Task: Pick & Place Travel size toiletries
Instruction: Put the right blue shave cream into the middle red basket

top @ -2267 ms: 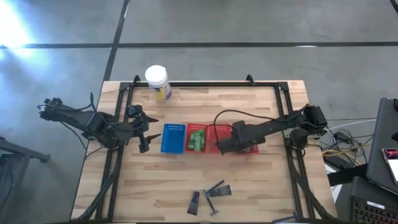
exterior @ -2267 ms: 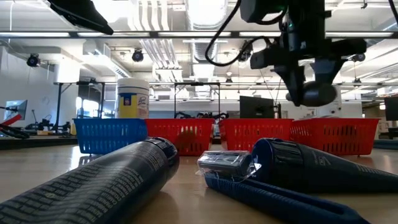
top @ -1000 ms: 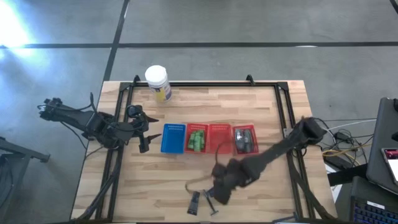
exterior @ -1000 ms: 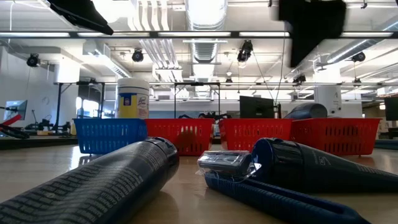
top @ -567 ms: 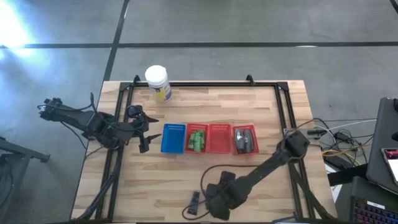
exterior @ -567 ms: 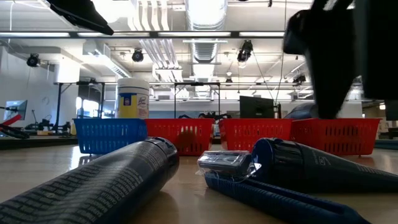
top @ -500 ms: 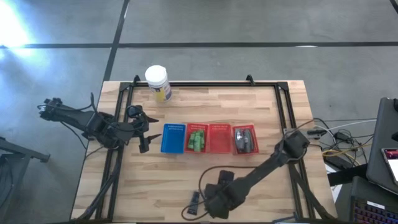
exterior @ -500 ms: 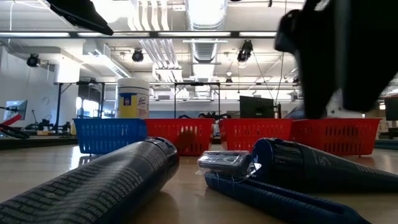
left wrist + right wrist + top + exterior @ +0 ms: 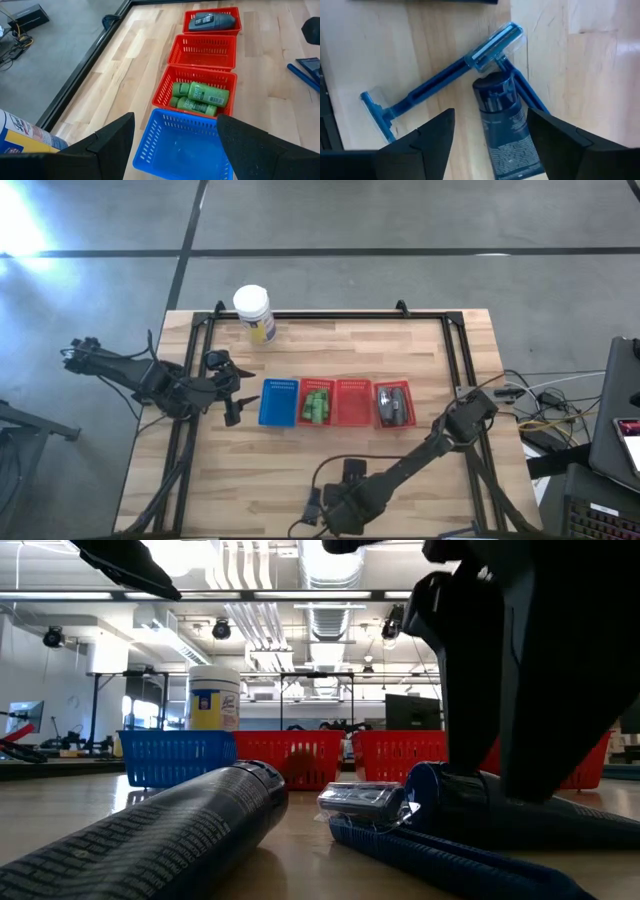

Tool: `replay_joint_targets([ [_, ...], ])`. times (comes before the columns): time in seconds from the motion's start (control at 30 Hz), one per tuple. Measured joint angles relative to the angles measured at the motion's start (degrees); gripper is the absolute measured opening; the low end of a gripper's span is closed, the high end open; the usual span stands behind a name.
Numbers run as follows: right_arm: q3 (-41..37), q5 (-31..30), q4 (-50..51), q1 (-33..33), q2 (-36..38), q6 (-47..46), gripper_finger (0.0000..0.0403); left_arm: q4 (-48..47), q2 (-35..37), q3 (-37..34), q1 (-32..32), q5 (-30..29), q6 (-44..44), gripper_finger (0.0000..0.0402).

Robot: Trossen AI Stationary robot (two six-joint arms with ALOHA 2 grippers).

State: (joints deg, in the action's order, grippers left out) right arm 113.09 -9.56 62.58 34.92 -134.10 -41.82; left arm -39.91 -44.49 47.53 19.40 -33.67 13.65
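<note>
The right claw (image 9: 487,137) hangs low over the near edge of the wooden table (image 9: 430,340), its two fingers (image 9: 427,137) spread apart on either side of a dark tube (image 9: 506,127) lying flat on the wood; nothing is gripped. Just past the tube's capped end lie two blue razors (image 9: 442,75), one crossing under the other, only one razor's head at the tube's tip. From table height the same tube (image 9: 520,810) and razor head (image 9: 360,802) sit right under the arm's dark bulk.

Well away from that claw, toward the middle of the table, stands a row of four small baskets: a blue basket (image 9: 180,145), then a red basket (image 9: 200,95) holding green bottles (image 9: 200,96), then one red basket (image 9: 204,51) with nothing in it, then one holding dark tubes (image 9: 212,21).

The left claw (image 9: 175,137) waits just beside the blue basket, fingers wide apart and holding nothing. A white jar (image 9: 253,312) stands behind it at the far edge.
</note>
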Motion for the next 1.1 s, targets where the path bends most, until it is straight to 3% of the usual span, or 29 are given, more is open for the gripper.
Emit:
replay_joint_targets([
  [0.47,-4.2,2.8,-4.6,-0.7,-0.2,-2.8,0.0186,0.1,0.0,0.0,0.0,0.0,0.3,0.0287],
  [0.77,-2.2,3.5,-0.7,-1.1,0.2,-6.1,0.0113,0.1,0.0,0.0,0.0,0.0,0.3,0.0287],
  [0.93,-0.6,2.1,5.5,-1.1,3.2,-10.0,0.0114,0.2,0.0,0.0,0.0,0.0,0.3,0.0287],
  [1.1,-0.9,-3.0,11.6,-2.0,8.2,-18.2,0.0138,0.4,0.0,0.0,0.0,0.0,0.1,0.0287],
])
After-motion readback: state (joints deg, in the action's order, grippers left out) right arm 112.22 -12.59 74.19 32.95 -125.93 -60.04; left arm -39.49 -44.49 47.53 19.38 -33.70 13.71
